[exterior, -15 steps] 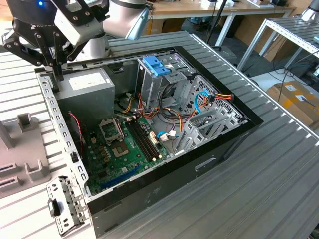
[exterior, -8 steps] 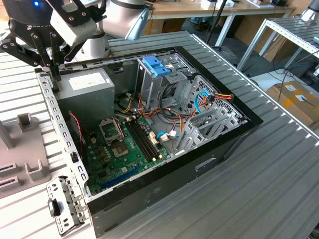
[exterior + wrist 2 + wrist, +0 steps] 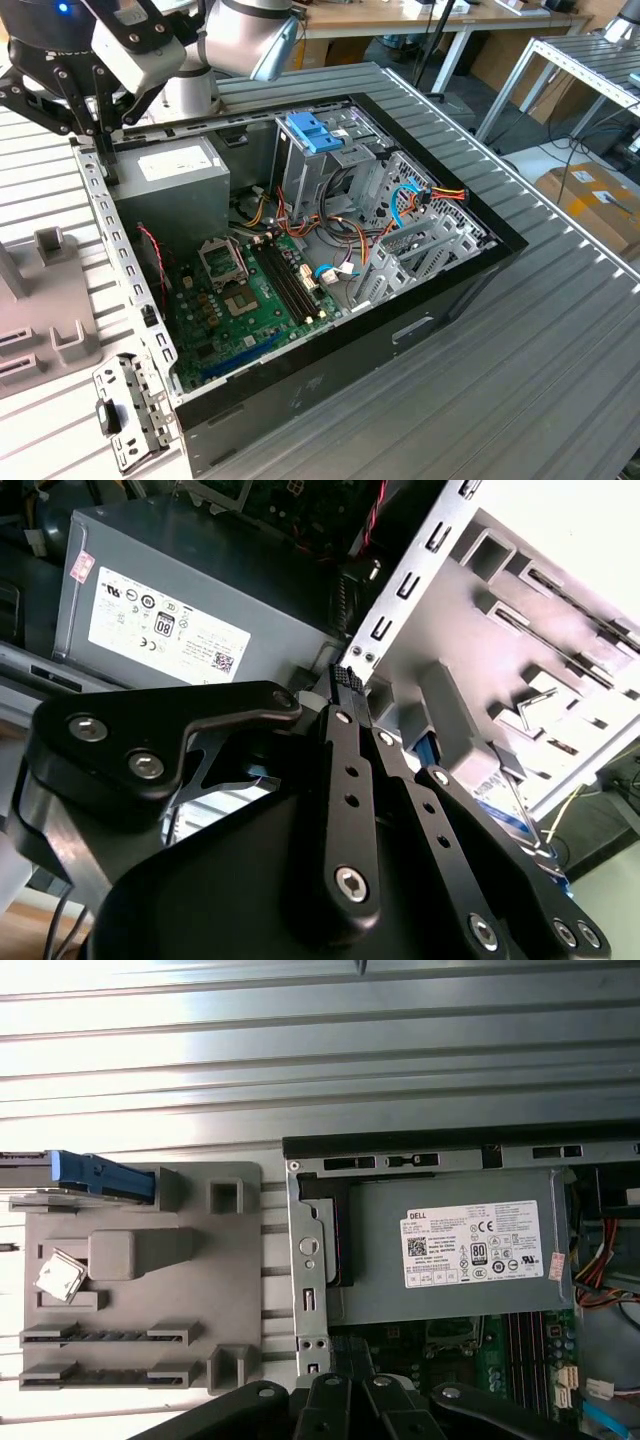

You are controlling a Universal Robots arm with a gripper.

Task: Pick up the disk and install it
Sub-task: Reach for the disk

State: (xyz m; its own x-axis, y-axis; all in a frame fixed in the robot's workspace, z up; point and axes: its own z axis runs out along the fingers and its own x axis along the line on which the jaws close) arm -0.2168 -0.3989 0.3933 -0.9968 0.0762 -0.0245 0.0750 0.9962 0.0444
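We see a ribbed metal table (image 3: 560, 330) carrying an open computer case (image 3: 330, 370) across the middle of the exterior view. A grey holder (image 3: 150, 1290) lies beside the case. The gripper (image 3: 100, 128) hangs at that frame's upper left, fingers together on nothing. The disk (image 3: 100, 1178) stands in the holder's corner slot — not yet lifted, nothing installed — its long axis along the table's ribs and its blue end toward the case.

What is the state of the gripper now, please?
Gripper: closed, holding nothing; the disk sits apart on the grey holder.
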